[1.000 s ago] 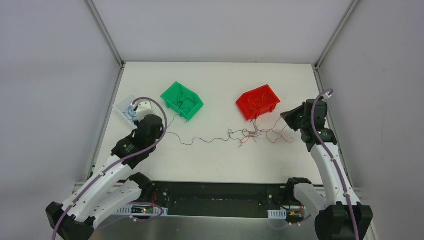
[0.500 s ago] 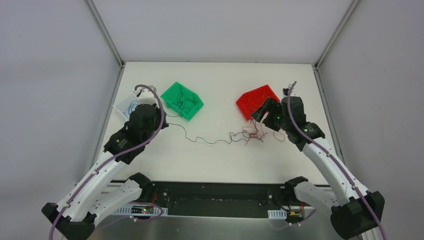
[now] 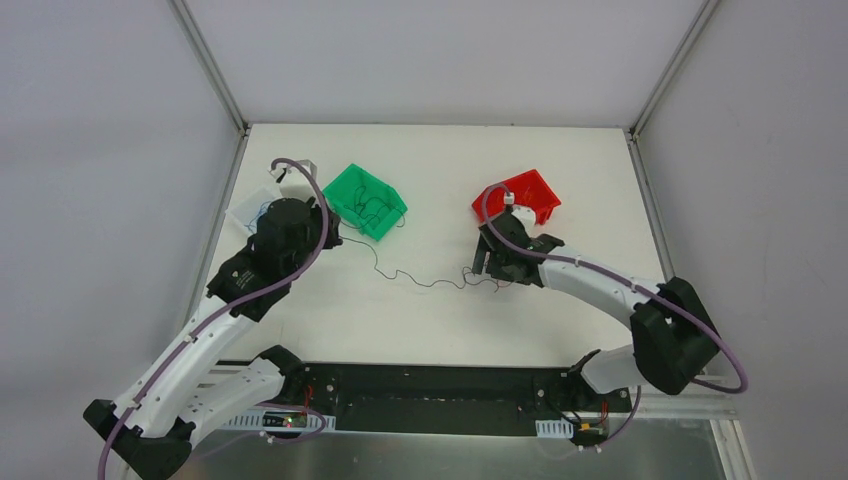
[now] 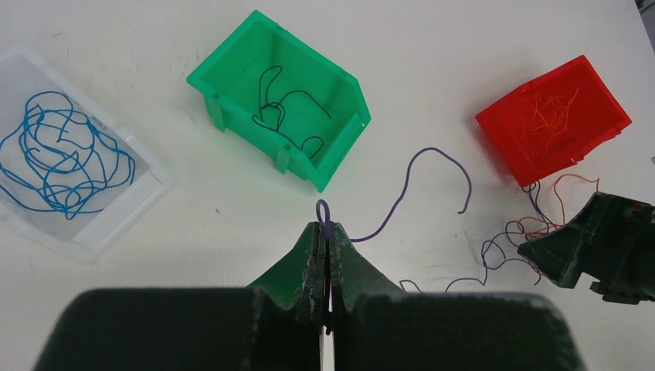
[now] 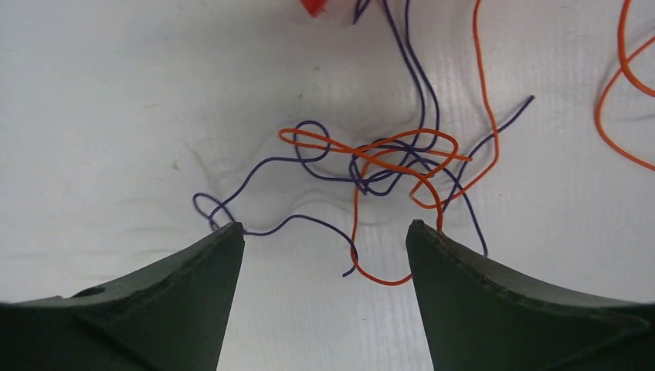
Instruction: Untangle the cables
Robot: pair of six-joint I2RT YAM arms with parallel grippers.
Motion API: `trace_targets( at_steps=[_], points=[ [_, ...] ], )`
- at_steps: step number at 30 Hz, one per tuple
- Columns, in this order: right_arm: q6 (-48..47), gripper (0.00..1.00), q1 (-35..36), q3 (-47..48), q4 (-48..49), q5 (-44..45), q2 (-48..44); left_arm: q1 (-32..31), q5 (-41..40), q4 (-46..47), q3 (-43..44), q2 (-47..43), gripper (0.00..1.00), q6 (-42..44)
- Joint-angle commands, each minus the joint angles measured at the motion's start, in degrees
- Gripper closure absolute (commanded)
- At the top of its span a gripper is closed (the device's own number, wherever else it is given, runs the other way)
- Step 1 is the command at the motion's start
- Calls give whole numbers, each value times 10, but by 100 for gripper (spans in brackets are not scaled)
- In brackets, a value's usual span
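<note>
A: Cables [image 5: 378, 158] – where's the knot?
B: On the table [image 3: 430, 320], approx 4 o'clock of centre in top view, near the red bin [image 4: 498, 147], at its 6 o'clock. Purple + orange strands crossed in a small tangle.
A: R arm?
B: Right gripper [image 5: 324, 226] sits low over the tangle, jaws wide apart, nothing held. On its wrist cam the tangle is at 12 o'clock, just off the tips. An orange loop + a purple end lie inside the gap.
A: L arm?
B: Left gripper [image 4: 326, 255] is clamped tight on one purple strand [image 4: 431, 149], w/ a small loop poking out at 12 o'clock. The rest arcs off twd 3 o'clock, to the tangle.
A: Bins?
B: Green bin [image 4: 340, 154] at 10 o'clock w/ dark wires in it. Red bin at 2 o'clock w/ orange ones. Clear tray [image 4: 154, 182] at 9 o'clock, table edge, holds blue wires.
</note>
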Motion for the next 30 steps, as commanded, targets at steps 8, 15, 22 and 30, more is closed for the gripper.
trace_targets(
  at_steps=[8,15,22,30],
  points=[
    [1,33,19,24,-25,150,88,5,-70,20,30,-28,100,66],
    [29,66,-35,8,-22,155,111,5,-181,4,57,-55,100,138],
    [42,100,-82,-24,-12,185,46,5,-357,-11,64,-77,100,164],
    [28,100,-141,-50,7,156,-6,6,-359,-7,56,-84,100,169]
  ],
)
